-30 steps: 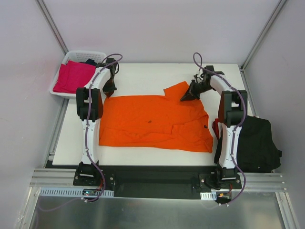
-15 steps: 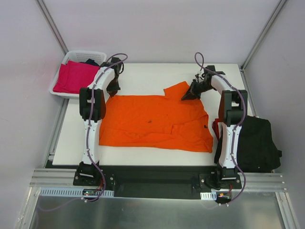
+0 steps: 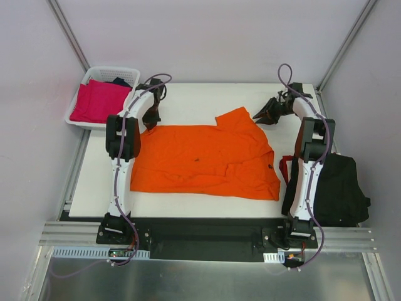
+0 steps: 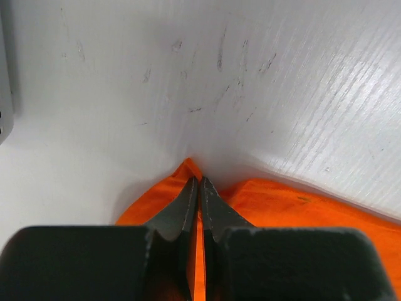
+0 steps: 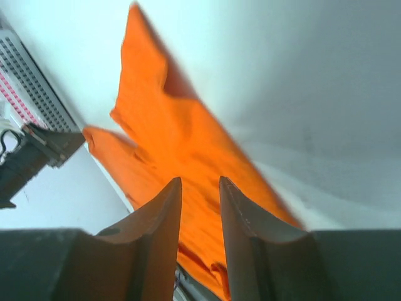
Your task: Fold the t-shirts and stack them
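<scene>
Orange t-shirt (image 3: 200,160) lies rumpled on smooth white table (image 3: 200,100); left gripper (image 4: 199,187) pinches its corner; right gripper (image 5: 199,183) slightly parted, empty.

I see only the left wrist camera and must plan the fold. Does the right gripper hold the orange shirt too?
Observer: No. The right gripper is open and clear of the orange t-shirt, nothing between its fingers.
Operator: Does the shirt lie flat?
Observer: Mostly; it is spread on the table, with folds on its right side.
Operator: Where are the other shirts?
Observer: A black t-shirt lies beside the right arm at the table's right edge; a pink t-shirt lies in the white basket.
</scene>
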Available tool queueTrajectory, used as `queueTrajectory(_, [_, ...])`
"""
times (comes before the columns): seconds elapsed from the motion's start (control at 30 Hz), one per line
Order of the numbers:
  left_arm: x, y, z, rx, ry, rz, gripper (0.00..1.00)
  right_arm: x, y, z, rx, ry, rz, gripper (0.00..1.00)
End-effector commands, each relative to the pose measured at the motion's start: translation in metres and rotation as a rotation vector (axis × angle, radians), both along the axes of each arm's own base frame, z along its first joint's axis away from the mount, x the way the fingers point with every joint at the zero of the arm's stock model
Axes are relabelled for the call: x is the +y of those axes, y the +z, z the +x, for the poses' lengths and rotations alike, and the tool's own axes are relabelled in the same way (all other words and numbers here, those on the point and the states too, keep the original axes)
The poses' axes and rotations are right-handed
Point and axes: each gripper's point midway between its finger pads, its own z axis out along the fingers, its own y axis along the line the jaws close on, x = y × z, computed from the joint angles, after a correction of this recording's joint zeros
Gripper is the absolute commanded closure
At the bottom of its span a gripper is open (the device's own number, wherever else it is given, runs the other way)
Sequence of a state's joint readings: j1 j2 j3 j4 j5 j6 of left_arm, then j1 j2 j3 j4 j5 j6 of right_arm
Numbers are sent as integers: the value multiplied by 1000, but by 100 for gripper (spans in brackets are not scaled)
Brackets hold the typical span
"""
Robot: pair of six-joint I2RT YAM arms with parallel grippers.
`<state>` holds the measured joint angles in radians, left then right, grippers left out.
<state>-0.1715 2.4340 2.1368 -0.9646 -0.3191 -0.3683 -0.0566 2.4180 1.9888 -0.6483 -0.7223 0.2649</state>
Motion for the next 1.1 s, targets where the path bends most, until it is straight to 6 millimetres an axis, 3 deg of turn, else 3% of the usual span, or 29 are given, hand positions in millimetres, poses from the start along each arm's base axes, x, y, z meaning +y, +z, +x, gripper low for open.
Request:
queueTrajectory(0.0, [-3, 21, -15, -3, 16, -4, 100, -24, 12, 36, -127, -57, -12, 64])
queueTrajectory(0.27, [-13, 22, -25, 14, -14, -11, 100, -25, -12, 57, -155, -108, 29, 64])
queueTrajectory(0.4, [-16, 23, -25, 16, -30, -14, 100, -22, -9, 63, -181, -105, 37, 66])
queueTrajectory(0.67, [-22, 21, -23, 20, -50, -30, 100, 9, -9, 57, -134, -75, 150, 68])
queueTrajectory(1.07, [-23, 17, -24, 34, -67, -39, 100, 50, -10, 64, -119, -49, 278, 68])
